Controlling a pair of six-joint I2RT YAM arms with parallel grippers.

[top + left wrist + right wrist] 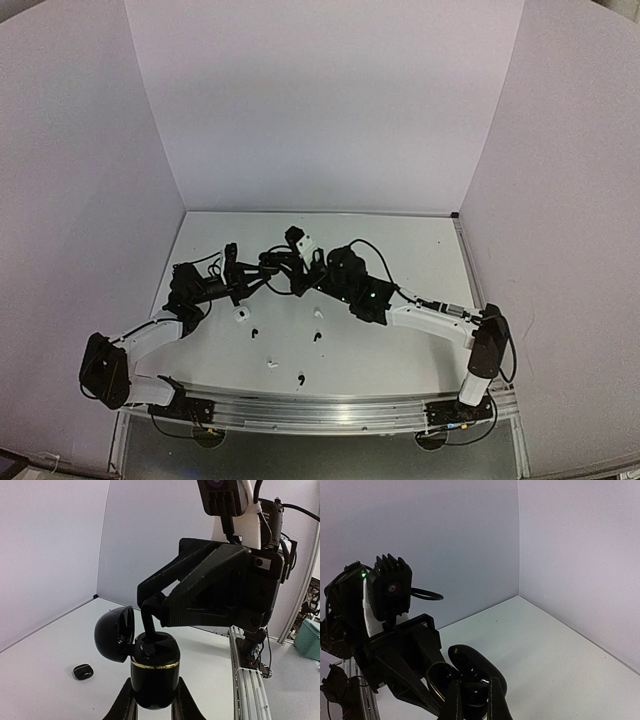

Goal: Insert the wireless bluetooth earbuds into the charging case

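A black charging case (pixel 155 672) with a gold band stands upright, and my left gripper (pixel 154 706) is shut on its lower body. Its domed lid (pixel 114 632) hangs open to the left. My right gripper (pixel 148 624) reaches down from the upper right onto the case's open top, shut on a black earbud (pixel 476 694) that sits at the case's socket. In the right wrist view the earbud shows between my right gripper's (pixel 475 701) two fingers, with the case's gold rim (pixel 431 680) just behind. In the top view both grippers (pixel 265 270) (pixel 303 280) meet mid-table.
Loose on the table lie black earbuds (pixel 256 333) (pixel 318 337) (pixel 300 379) and a white one (pixel 270 363). A small white case (pixel 240 315) sits near the left arm. A black pebble-like case (pixel 83 671) lies left of the held case. White walls enclose the table.
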